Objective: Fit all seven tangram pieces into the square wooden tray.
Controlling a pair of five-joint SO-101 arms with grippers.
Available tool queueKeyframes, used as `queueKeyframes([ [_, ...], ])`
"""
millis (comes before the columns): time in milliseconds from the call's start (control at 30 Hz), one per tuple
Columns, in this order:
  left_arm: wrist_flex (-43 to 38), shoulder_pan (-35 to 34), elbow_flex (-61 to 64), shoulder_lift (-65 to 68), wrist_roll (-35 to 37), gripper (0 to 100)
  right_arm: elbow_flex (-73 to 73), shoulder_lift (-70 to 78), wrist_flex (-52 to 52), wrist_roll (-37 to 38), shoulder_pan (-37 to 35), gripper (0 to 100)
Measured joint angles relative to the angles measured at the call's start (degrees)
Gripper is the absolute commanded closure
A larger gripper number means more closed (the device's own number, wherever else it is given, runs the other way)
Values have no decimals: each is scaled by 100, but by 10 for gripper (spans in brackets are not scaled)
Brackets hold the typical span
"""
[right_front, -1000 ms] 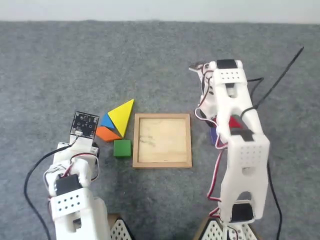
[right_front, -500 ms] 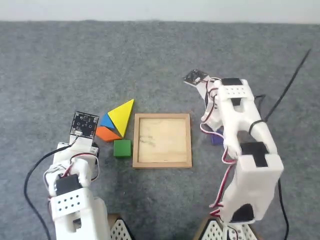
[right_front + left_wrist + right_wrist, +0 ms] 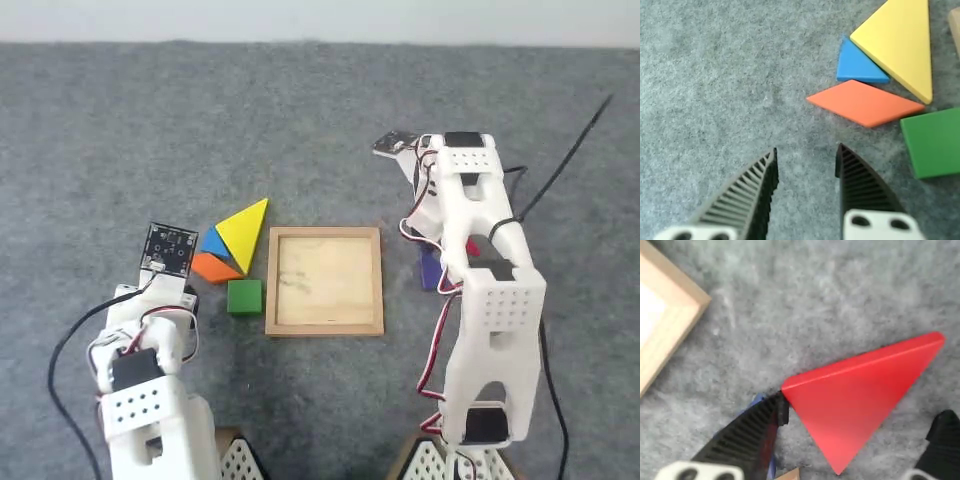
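The square wooden tray (image 3: 325, 234) lies at mid-table with nothing in it. Left of it sit a yellow triangle (image 3: 245, 232), a blue triangle (image 3: 213, 241), an orange parallelogram (image 3: 215, 266) and a green square (image 3: 244, 297). My left gripper (image 3: 805, 160) is open just short of the orange parallelogram (image 3: 865, 102), touching nothing. Right of the tray, my right gripper (image 3: 860, 417) is open low over a red triangle (image 3: 860, 390), one finger on each side. A purple piece (image 3: 430, 268) and a sliver of the red triangle (image 3: 471, 247) show beside the right arm.
Grey carpet covers the table. A corner of the tray's rim (image 3: 670, 300) lies close to the red triangle. A bluish sliver (image 3: 758, 399) and a tan edge (image 3: 787, 474) peek out beside one right finger. Open carpet lies beyond the tray.
The right arm swung to the right and dropped half a second ago, then came back over the red and purple pieces. The left arm and the left-hand pieces have not moved.
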Motion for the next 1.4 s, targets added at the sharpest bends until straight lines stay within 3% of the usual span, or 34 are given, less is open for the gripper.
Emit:
queueKeyframes([
  [200,0,0,0,0,0,821,-62,26,246,-765,-44,573],
  [367,0,0,0,0,0,821,-123,70,281,-1204,-158,715],
  [433,0,0,0,0,0,821,-141,70,273,-1248,-229,760],
  [667,0,0,0,0,0,821,-246,62,273,-1266,-264,723],
  [833,0,0,0,0,0,821,-273,62,273,-1266,-264,795],
  [1200,0,0,0,0,0,821,-281,53,273,-1266,-255,764],
  [1400,0,0,0,0,0,821,-185,62,299,-1670,-492,546],
])
